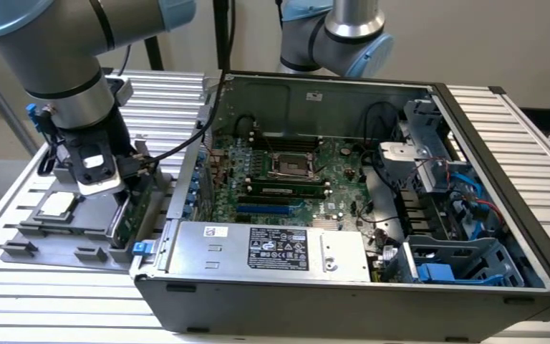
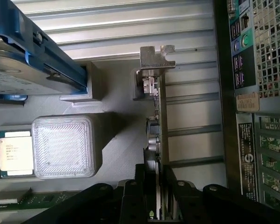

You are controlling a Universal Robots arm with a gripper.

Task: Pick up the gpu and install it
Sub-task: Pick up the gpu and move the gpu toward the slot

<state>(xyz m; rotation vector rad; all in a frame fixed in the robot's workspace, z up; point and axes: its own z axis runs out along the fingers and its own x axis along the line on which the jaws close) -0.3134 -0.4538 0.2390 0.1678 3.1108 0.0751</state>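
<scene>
The gpu (image 1: 129, 218) stands on its long edge in a slot of the grey parts tray (image 1: 51, 247), just left of the open computer case (image 1: 351, 287) in the exterior view. In the wrist view the gpu (image 2: 161, 116) is seen edge-on, with its silver end bracket (image 2: 156, 56) at the far end. My gripper (image 1: 122, 204) reaches down onto the card's top edge. Its black fingers (image 2: 146, 186) press against both faces of the card, so my gripper (image 2: 160, 177) is shut on it. The card still sits low in the tray.
The motherboard (image 1: 294, 172) lies exposed in the case, with a blue slot (image 1: 270, 210) near the power supply (image 1: 275, 247). On the tray sit a square CPU chip (image 2: 14, 154), a translucent block (image 2: 63, 147) and a blue-framed hard drive (image 2: 18, 70). The case's rear panel (image 2: 251, 93) is close beside the card.
</scene>
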